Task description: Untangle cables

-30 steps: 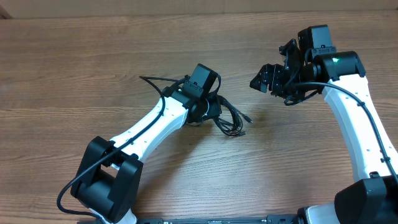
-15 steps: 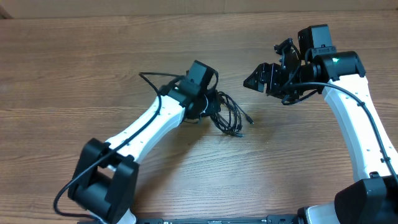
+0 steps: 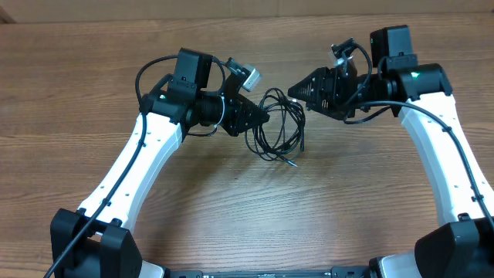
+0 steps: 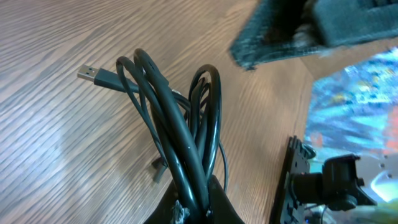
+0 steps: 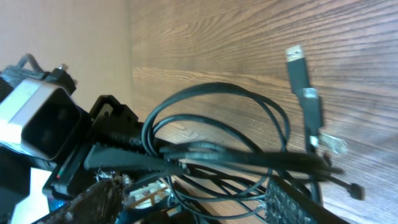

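The cables [image 3: 278, 133] are a tangled bundle of thin black loops hanging from my left gripper [image 3: 261, 117], which is shut on them above the table. In the left wrist view the bundle [image 4: 180, 124] rises from the closed jaws [image 4: 194, 206], with a silver-tipped plug [image 4: 93, 74] at the upper left. My right gripper [image 3: 297, 91] is open just right of the bundle's top. In the right wrist view several loops [image 5: 217, 149] run between its spread fingers [image 5: 189, 183], and a plug [image 5: 298, 62] hangs at the right.
The wooden table [image 3: 347, 201] lies under both arms. The left arm's own thicker black wires [image 3: 154, 69] loop over its wrist. The left gripper and its camera [image 5: 43, 118] fill the left side of the right wrist view.
My left arm has turned its wrist and lifted the bundle, which now hangs in open loops. My right gripper has moved left, up to the bundle.
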### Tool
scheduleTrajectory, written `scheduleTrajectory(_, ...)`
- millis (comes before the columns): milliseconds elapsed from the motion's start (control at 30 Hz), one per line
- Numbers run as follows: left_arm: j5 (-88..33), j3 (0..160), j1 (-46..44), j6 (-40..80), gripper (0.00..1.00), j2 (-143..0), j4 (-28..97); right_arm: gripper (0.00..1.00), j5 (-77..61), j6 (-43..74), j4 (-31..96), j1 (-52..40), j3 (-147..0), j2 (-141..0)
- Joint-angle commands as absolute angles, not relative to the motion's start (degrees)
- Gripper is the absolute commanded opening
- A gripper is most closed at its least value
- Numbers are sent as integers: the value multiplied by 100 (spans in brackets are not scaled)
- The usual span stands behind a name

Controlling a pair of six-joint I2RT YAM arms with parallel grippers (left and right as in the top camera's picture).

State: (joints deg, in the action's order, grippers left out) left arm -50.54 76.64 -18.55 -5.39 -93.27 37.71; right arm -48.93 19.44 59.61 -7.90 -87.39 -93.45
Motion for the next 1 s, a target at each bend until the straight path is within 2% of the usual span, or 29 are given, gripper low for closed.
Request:
scheduleTrajectory(0, -5452, 7736, -1833, -939, 4, -9382, 3743, 64, -4554, 2589, 5922, -1052, -8836, -9358)
scheduleTrajectory(100, -4436, 7736, -1835, -36, 4, -9386, 3774, 58, -4171, 2906, 5909, -1293, -8836, -9358)
scheduleTrajectory(167, -4193, 7736, -1835, 283, 4, -9386, 3795, 55, -3979, 3083, 5846, -1437, -8836, -9358)
scheduleTrajectory(233, -4198, 7736, -1841, 375, 4, -9386, 3787, 50, -3533, 3441, 5802, -1643, -8831, -9358)
scheduleTrajectory(367, -4204, 7736, -1846, 539, 4, -9386, 3820, 48, -3041, 3951, 5623, -1911, -8698, -9358)
scheduleTrajectory(533, -4270, 7736, -1881, 537, 4, -9386, 3900, 48, -2956, 4226, 5118, -1992, -8468, -9397)
scheduleTrajectory(800, -4353, 7736, -1981, 537, 4, -9386, 3892, 47, -2963, 4346, 5059, -1994, -8468, -9778)
scheduleTrajectory(900, -4532, 7736, -2182, 532, 4, -9386, 3833, 42, -2954, 4316, 4965, -2029, -8468, -10018)
scheduleTrajectory(967, -4615, 7736, -2259, 513, 4, -9386, 3782, 35, -2950, 4163, 4849, -2023, -8468, -10042)
